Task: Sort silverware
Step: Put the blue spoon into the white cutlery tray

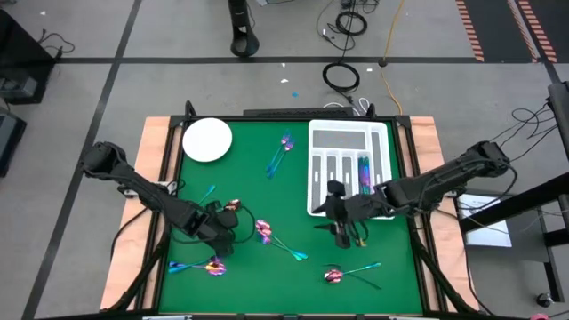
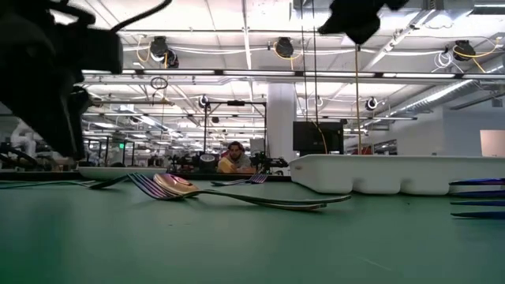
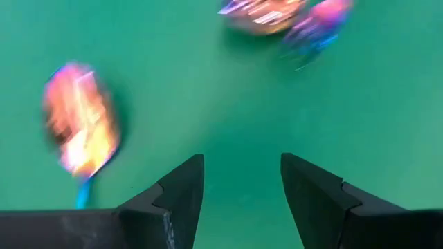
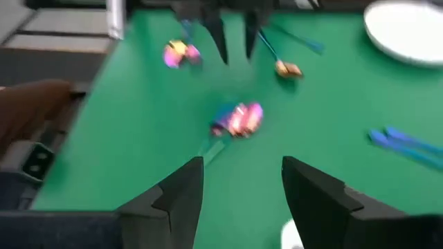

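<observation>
With both pincers spread and empty, the left gripper (image 1: 222, 236) hovers nearest a spoon (image 1: 233, 205) just beyond its fingertips; the right gripper (image 1: 340, 233) stands farther off.

Left end effector (image 1: 220, 238) open, right end effector (image 1: 340, 233) open

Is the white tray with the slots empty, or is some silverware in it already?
Not empty. The white tray already holds colourful silverware in one long slot toward the right; the other slots look bare from above.
</observation>
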Tool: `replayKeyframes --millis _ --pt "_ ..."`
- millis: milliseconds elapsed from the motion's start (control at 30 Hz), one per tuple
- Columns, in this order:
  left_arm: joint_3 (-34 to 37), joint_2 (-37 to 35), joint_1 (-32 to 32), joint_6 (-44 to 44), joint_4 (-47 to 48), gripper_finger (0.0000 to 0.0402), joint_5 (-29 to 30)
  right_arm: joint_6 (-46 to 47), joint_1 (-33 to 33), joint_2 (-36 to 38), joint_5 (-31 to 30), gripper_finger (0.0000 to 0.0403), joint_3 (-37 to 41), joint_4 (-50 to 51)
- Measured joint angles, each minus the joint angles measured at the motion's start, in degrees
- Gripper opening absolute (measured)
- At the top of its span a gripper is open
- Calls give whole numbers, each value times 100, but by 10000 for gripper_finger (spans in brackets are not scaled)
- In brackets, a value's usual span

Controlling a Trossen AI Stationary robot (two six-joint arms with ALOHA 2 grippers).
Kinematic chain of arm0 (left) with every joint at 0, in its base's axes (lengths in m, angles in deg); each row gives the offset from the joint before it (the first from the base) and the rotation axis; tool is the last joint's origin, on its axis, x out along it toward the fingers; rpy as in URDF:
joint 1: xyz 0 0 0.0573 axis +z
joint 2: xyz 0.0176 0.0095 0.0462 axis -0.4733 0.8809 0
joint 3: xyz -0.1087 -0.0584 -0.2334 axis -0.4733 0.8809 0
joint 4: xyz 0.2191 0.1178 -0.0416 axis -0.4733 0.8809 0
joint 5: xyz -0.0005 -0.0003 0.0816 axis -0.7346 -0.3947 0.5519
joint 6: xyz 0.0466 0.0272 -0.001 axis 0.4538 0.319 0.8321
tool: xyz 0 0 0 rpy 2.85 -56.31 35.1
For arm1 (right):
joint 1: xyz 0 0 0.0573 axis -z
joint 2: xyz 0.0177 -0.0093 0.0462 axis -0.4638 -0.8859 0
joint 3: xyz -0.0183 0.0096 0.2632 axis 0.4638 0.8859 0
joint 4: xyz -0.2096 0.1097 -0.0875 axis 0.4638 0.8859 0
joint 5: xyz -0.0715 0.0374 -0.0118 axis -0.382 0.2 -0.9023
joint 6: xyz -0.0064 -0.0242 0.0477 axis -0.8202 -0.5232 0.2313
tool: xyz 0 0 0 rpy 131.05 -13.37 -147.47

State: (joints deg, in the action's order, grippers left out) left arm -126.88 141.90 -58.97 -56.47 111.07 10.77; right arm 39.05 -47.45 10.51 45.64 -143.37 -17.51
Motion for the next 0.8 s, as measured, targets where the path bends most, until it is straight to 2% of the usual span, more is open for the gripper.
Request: replayKeyframes --millis 100,200,367,567,800 --pt "0 -1 1 442 -303 194 -19 -361 -178 18 -6 185 0 -283" --pt "0 -1 81 483 -179 194 37 -551 -241 18 -15 185 0 -540" --pt "0 -1 323 152 294 194 4 -477 -204 18 -162 185 0 -636" --pt "-107 -7 666 -302 1303 194 -284 -335 -205 18 -449 185 0 -601" --pt "-140 -8 1181 15 1927 194 -280 -333 -203 18 -449 185 0 -619"
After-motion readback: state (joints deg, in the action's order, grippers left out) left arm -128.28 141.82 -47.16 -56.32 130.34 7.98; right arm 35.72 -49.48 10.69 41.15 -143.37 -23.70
